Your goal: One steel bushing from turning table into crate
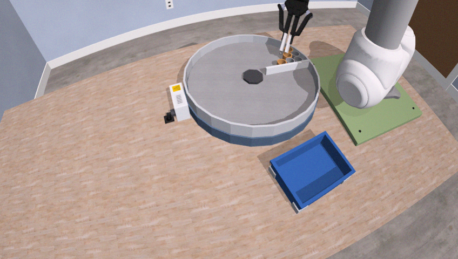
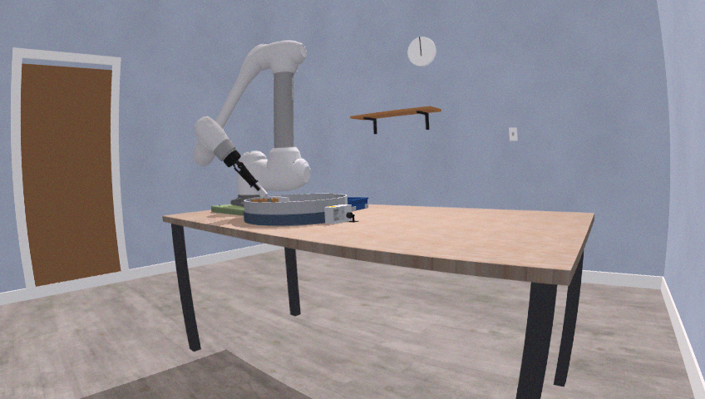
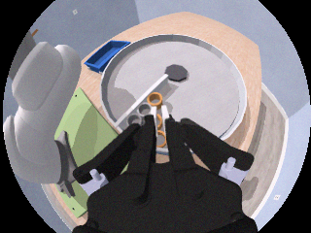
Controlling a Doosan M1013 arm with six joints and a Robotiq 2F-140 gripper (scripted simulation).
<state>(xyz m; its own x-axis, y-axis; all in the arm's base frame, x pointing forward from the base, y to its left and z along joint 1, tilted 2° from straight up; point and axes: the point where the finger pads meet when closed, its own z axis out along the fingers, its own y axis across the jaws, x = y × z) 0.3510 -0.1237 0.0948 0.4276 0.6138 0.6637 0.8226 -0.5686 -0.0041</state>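
My gripper (image 1: pixel 284 50) (image 2: pixel 265 194) (image 3: pixel 159 113) is nearly closed, with only a narrow empty gap between its pale fingertips. It is tilted, with its tips just above the bushing cluster. The turning table (image 1: pixel 224 96) (image 2: pixel 297 218) (image 3: pixel 209 94) holds grey steel bushings (image 1: pixel 290 61) (image 3: pixel 145 104) and orange-brown bushings (image 1: pixel 287 58) (image 3: pixel 150 100), standing close together beside the white bar. The steel ones are on the robot-base side of the orange-brown ones. The fingers hide part of the cluster. The blue crate (image 1: pixel 310 170) (image 2: pixel 357 203) (image 3: pixel 107 55) is empty.
The white bar (image 1: pixel 285 68) (image 3: pixel 143 101) runs inward from the turning table's rim beside the bushings. A dark hub (image 1: pixel 253 76) (image 3: pixel 176 73) is at its centre. A white control box (image 1: pixel 180 102) stands outside the rim. The arm's base is on a green plate (image 1: pixel 382 118) (image 3: pixel 87 131).
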